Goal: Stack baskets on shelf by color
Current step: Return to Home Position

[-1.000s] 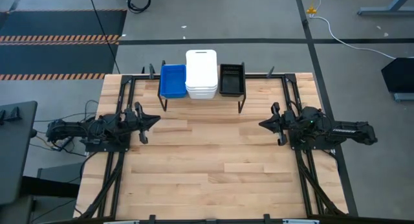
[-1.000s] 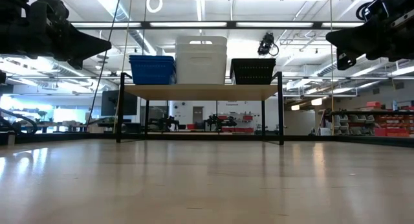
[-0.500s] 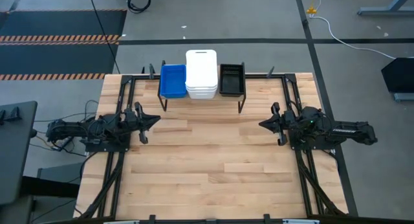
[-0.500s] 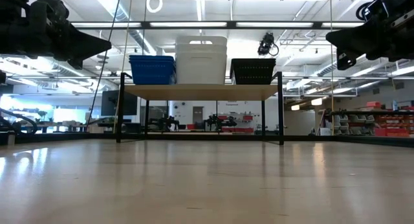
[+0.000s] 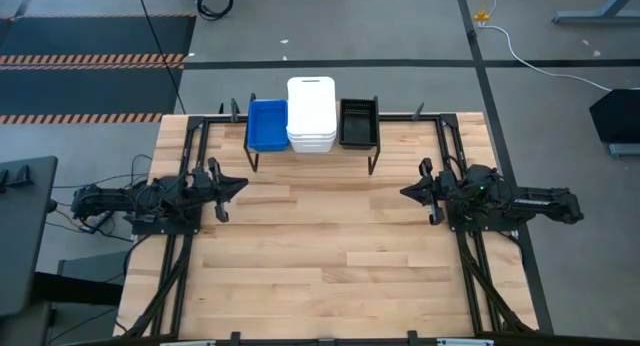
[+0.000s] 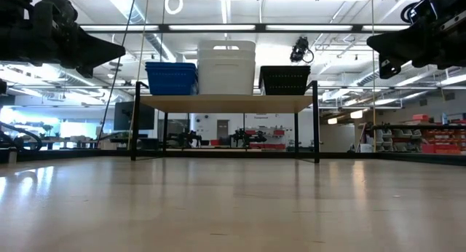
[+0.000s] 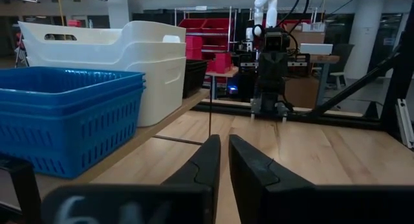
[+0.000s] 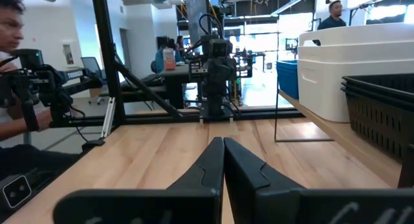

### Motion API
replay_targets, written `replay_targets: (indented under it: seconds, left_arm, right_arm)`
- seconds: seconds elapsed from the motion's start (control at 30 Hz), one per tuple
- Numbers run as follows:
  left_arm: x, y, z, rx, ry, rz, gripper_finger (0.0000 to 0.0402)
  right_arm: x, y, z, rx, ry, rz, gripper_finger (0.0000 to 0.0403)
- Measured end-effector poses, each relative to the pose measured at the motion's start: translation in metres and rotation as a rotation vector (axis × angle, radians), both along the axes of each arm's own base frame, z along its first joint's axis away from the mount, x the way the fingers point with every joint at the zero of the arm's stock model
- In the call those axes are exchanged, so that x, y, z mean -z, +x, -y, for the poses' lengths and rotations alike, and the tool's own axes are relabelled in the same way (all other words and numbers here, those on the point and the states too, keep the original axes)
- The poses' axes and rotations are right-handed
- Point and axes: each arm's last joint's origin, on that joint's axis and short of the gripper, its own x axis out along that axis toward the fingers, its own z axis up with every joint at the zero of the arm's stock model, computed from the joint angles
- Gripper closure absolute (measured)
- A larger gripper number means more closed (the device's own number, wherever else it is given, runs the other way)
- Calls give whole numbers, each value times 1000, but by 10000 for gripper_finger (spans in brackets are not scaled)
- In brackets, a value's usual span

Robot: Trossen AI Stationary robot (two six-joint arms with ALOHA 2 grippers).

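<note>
A: Start at the left of the high view. What is the arm there doing?

B: The left end effector (image 5: 240,185) hangs above the left side of the table (image 5: 320,256), pointing toward the right of the frame. Its wrist view shows the two fingers (image 7: 206,164) drawn almost together with only a thin slit between them. They hold nothing.

A: And the shelf?

B: The shelf (image 6: 226,103) stands at the upper middle of the high view, by the table's far edge, with its long axis running left to right across the frame. Three stacks sit side by side on its plank: the blue baskets (image 5: 267,124) on the left, the white baskets (image 5: 311,114) in the middle and the black baskets (image 5: 358,122) on the right.

A: Which way do they lie?

B: All open upward. Each stack's long axis runs up and down the frame, crosswise to the plank. The white stack sits close against both neighbours, though I cannot tell whether they touch. It reaches farther toward the top of the frame than the others, and in the low view it stands tallest.

A: And the right side?

B: The right end effector (image 5: 404,193) hangs above the table's right side, pointing toward the left of the frame, well apart from the shelf. Its fingers (image 8: 206,162) are pressed together, gripping nothing and touching nothing
</note>
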Motion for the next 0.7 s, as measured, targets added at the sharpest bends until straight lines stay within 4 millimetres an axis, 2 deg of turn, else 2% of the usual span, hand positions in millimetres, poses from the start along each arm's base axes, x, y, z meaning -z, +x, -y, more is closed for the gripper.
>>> replay_targets:
  seconds: [0.37, 0.7]
  left_arm:
    - [0, 0, 0, 0, 0, 0, 371]
    - [1, 1, 0, 2, 1, -13, 361]
  right_arm:
    - [0, 0, 0, 0, 0, 0, 385]
    - [0, 0, 0, 0, 0, 0, 385]
